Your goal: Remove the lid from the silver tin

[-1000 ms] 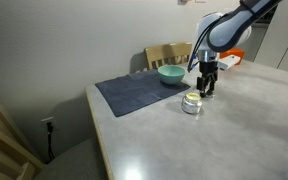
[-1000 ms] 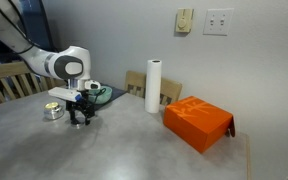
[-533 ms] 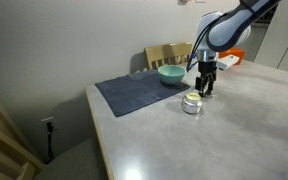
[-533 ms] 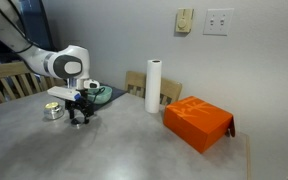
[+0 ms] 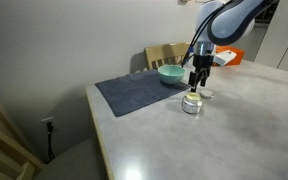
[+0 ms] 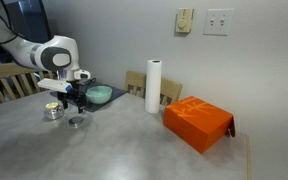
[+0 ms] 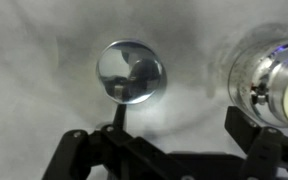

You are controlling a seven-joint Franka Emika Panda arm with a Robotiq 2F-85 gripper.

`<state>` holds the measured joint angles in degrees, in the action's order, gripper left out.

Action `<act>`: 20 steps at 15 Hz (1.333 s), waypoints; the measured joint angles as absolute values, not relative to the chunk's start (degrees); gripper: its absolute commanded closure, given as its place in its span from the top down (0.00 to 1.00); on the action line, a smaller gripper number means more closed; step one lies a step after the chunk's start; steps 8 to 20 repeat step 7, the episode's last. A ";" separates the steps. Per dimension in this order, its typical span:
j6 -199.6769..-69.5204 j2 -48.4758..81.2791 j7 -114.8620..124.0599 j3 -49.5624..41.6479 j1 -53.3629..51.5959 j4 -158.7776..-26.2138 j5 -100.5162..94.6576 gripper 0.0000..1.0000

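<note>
The lid [image 7: 131, 72] is off and lies flat on the grey table [image 5: 234, 130]; in the wrist view it is a shiny round disc with bare table between it and the silver tin [image 7: 274, 75], which fills the right edge of that view. In both exterior views the lid [image 5: 206, 95] [image 6: 76, 121] sits near the silver tin [image 5: 191, 103] [image 6: 53, 110] without touching it; the tin stands upright and open, and its pale yellowish inside shows from above.

The gripper [image 7: 159, 138] is spread wide and holds nothing; its two dark fingers [image 7: 72, 150] rise from the bottom of the wrist view, well apart, with only table between them. In both exterior views the gripper [image 5: 197, 84] [image 6: 69, 99] hangs pointing down, clear of the table, above the tin and lid; it touches neither.

A teal bowl [image 5: 170, 73] [image 6: 100, 94] rests on the far end of a dark mat [image 5: 134, 92], behind the tin; a wooden chair [image 5: 169, 54] stands beyond the table edge. In an exterior view a white paper roll [image 6: 154, 86] stands upright near the wall, and an orange box [image 6: 197, 122] lies on the table well apart from the tin.
</note>
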<state>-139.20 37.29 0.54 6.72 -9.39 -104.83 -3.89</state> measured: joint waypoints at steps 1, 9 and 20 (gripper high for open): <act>-140.49 36.18 0.86 6.78 -9.68 -105.96 -3.89 1.00; -145.12 31.39 2.73 6.86 -10.33 -111.12 -3.88 1.00; -145.12 31.39 2.73 6.86 -10.33 -111.12 -3.88 1.00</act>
